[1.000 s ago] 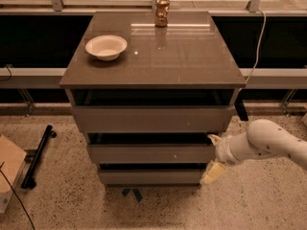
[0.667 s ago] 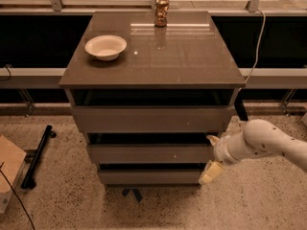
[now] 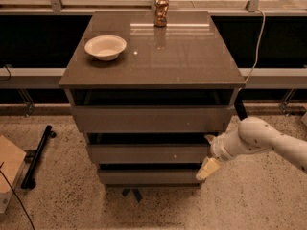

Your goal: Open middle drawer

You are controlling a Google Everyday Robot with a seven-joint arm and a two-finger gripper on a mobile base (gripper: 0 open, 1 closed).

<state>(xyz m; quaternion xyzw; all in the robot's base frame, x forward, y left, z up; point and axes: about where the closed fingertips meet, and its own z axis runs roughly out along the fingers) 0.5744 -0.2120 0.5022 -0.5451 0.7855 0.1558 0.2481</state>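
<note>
Hardly anything has shifted over the last second. Nearest, on the speckled floor (image 3: 268, 200), a box (image 3: 7, 169) and a black bar (image 3: 38, 155) lie at the left, both as before.

At the cabinet's foot, the bottom drawer (image 3: 148, 177) shows as the narrowest front. Just right of it, the gripper (image 3: 210, 153) sits at the right end of the middle drawer (image 3: 144, 153), a touch further left than a second ago. It is spread: one pale finger (image 3: 208, 169) hangs down below the panel's level beside the bottom drawer, and the other tip pokes up at the panel's top right corner. It has hold of nothing that can be seen, and whether either finger touches the panel cannot be told.

The white arm (image 3: 261, 137) reaches in from the right edge, slightly closer to the cabinet than before.

The middle drawer lies between the other two fronts, with a dark gap above it, and has not moved out.

Above it comes the top drawer (image 3: 151, 119), then the glossy top (image 3: 192, 56). A white bowl (image 3: 105, 47) stands at the left and a can (image 3: 161, 11) upright at the far edge, both unmoved.
</note>
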